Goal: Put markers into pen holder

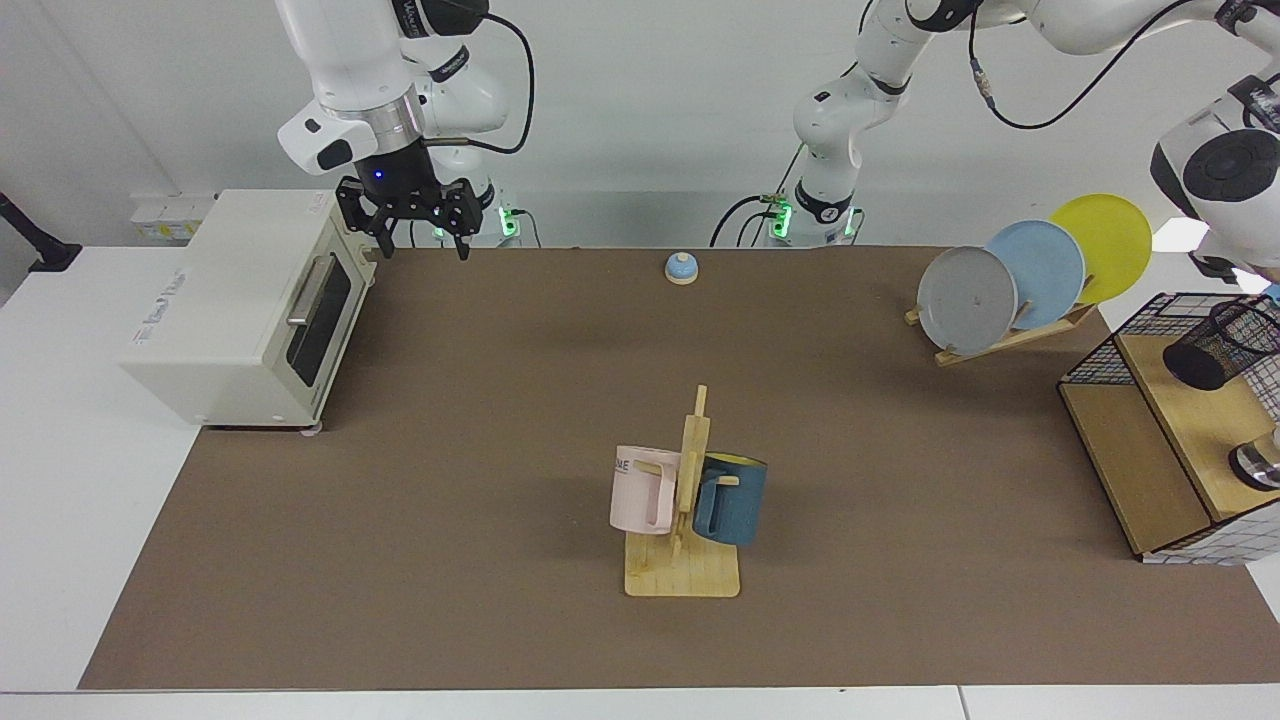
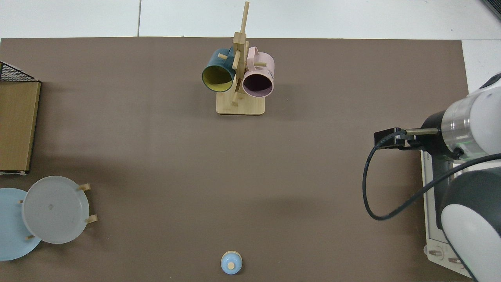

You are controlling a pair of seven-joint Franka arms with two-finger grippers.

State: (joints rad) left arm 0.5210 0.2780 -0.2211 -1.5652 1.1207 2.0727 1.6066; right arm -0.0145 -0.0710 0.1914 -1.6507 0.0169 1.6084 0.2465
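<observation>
The pen holder (image 1: 1222, 345) sits on the wooden shelf (image 1: 1190, 420) inside a wire basket (image 1: 1100, 355) at the table's edge, just below the left arm's wrist; the left gripper is out of view (no marker shows either). Well apart, the right gripper (image 1: 412, 240) hangs beside the toaster oven (image 1: 240, 310), fingers spread, empty.

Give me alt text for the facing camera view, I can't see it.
A black mesh pen holder stands on a wooden shelf at the view's right edge, the left arm above it, gripper out of frame. The right gripper, open, hangs beside a toaster oven. A mug tree with pink and blue mugs stands centre; no marker shows.
</observation>
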